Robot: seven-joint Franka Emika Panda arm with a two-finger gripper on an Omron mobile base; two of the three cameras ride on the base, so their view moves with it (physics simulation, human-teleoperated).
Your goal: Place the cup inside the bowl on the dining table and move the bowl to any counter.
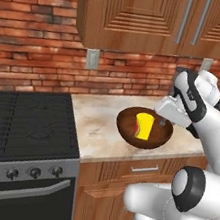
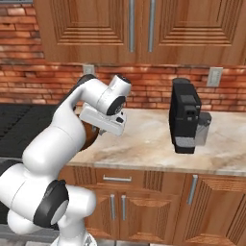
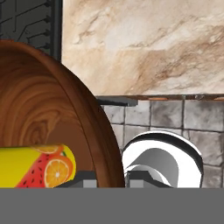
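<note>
Left base view, you have the black stove (image 1: pixel 24 133) filling the lower left of the frame, then the counter (image 1: pixel 97 125) in the centre under the red brick wall (image 1: pixel 38 34). The bowl (image 1: pixel 144 128) sits mid-frame over the counter's front part, with the cup (image 1: pixel 143 126) upright inside it, yellow with a red mark low on its side. The gripper (image 1: pixel 162 123) meets the bowl's right rim; the fingers are narrowly apart and pinch that rim, one inside and one outside. You cannot tell from here whether the bowl's base touches the marble or hangs just above it.

Right base view: the arm covers the left half of the frame, and you see just a sliver of the bowl (image 2: pixel 91 137) behind the hand, left of centre. This view gives you what the left one lacks: a black coffee machine (image 2: pixel 185 115) standing on the counter (image 2: pixel 144 139) at right of centre.

Hand view: the bowl's rim (image 3: pixel 94 131) runs up through the lower middle of the frame, the cup (image 3: pixel 39 166) lies at lower left inside the bowl, and the fruit print on its side is readable there alone
</note>
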